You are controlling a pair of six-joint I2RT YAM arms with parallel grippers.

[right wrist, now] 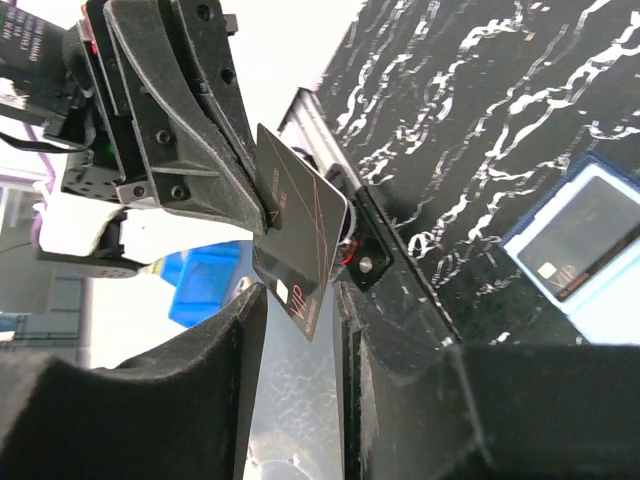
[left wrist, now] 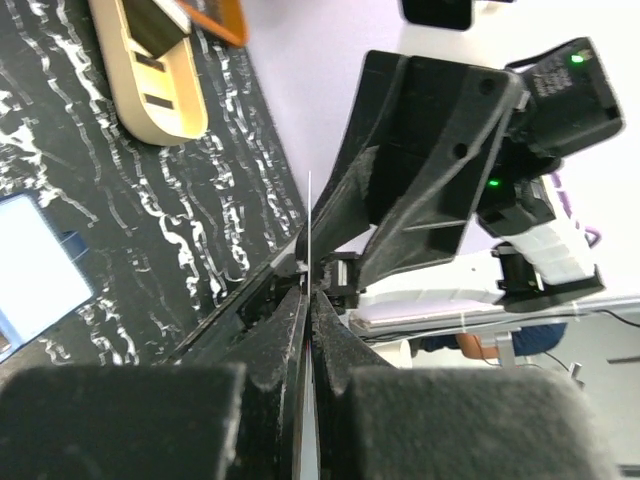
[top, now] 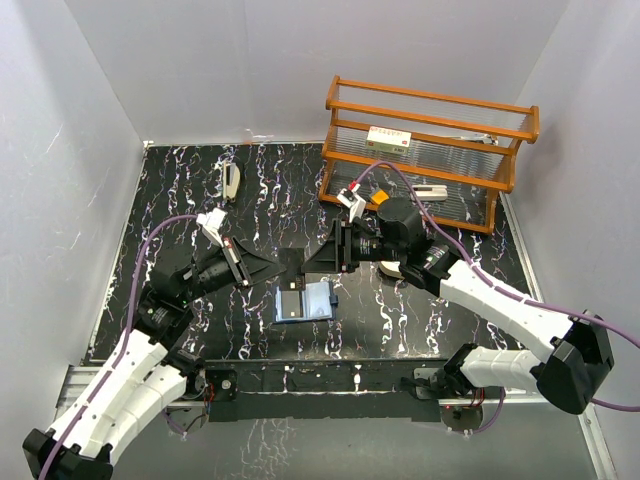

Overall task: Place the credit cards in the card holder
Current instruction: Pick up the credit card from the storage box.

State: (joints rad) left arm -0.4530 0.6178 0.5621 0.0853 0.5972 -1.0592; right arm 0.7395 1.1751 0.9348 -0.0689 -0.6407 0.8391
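Top external view had the left gripper (left wrist: 308,285) clamped on a dark credit card (right wrist: 295,225) near the open card holder (top: 318,298), right gripper (right wrist: 298,305) spread loosely around it; a second card (top: 290,303) looked already slotted, this one not.

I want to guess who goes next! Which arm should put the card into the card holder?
Probably left: the left end effector pinches the card, the right end effector looks open around it, and the card holder lies open right beside both.
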